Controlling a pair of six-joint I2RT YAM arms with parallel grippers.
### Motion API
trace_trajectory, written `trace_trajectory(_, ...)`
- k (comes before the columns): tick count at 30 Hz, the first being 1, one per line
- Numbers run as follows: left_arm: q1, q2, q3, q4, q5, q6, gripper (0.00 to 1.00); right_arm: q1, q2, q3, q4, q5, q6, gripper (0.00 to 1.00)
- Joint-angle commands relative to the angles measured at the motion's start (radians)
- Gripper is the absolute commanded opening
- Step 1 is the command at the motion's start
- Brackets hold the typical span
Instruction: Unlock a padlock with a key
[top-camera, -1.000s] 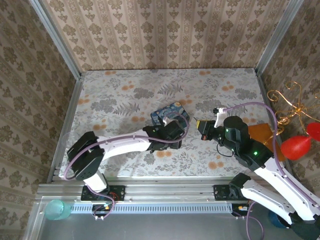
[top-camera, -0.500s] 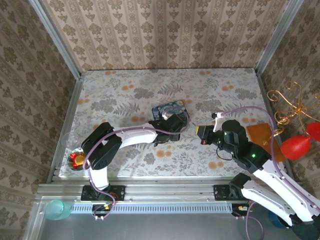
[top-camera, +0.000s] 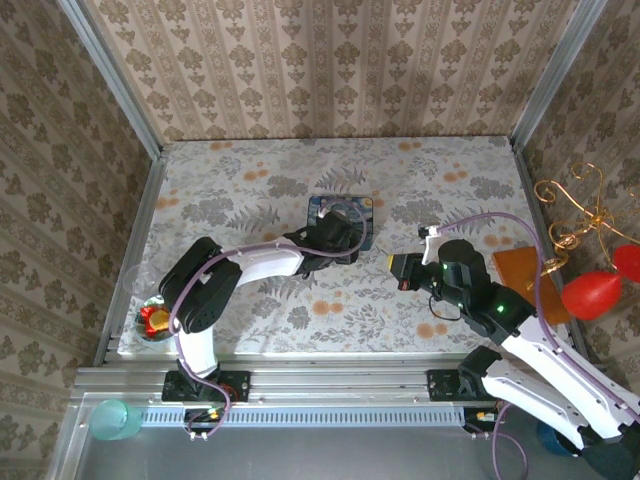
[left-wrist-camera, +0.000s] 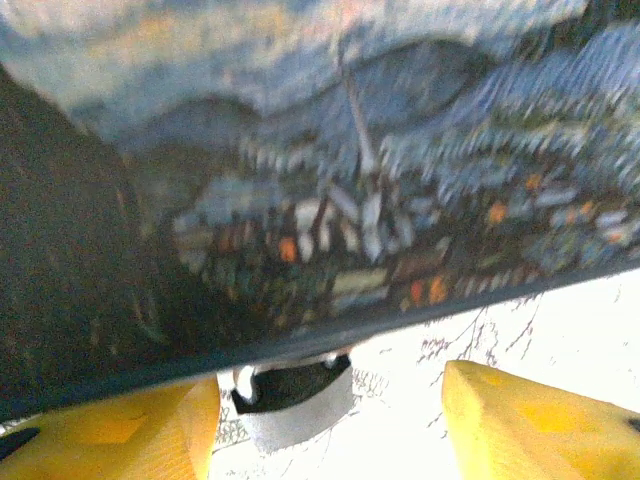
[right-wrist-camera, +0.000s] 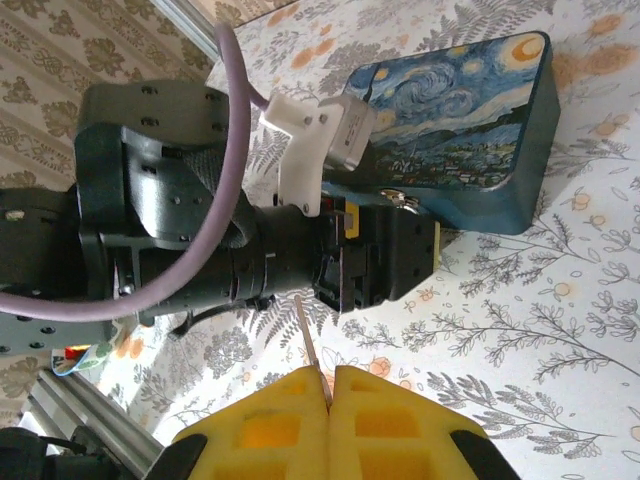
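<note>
Approach step, seemingly: the tiny dark padlock with silvery shackle (left-wrist-camera: 290, 388) is flanked low-centre by the released left gripper (left-wrist-camera: 325, 415) beside the blue swirl-painted rectangular tin (left-wrist-camera: 380, 150), the thin silvery key (right-wrist-camera: 308, 340) is pinched in the clenched right gripper (right-wrist-camera: 330, 385), and keyhole alignment is needed next.
</note>
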Motion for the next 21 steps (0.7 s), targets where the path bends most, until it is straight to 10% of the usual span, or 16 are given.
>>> trace_trajectory(1,0.032,-0.051,-0.086,0.139,0.072,0.008,0.60,-0.004,0.007,-0.027,0.043,-0.043,0.039,0.00)
trace_trajectory(21,0.100,0.045,-0.126,0.381,0.212,-0.021,0.46,-0.001,-0.014,-0.063,0.031,-0.075,0.074,0.00)
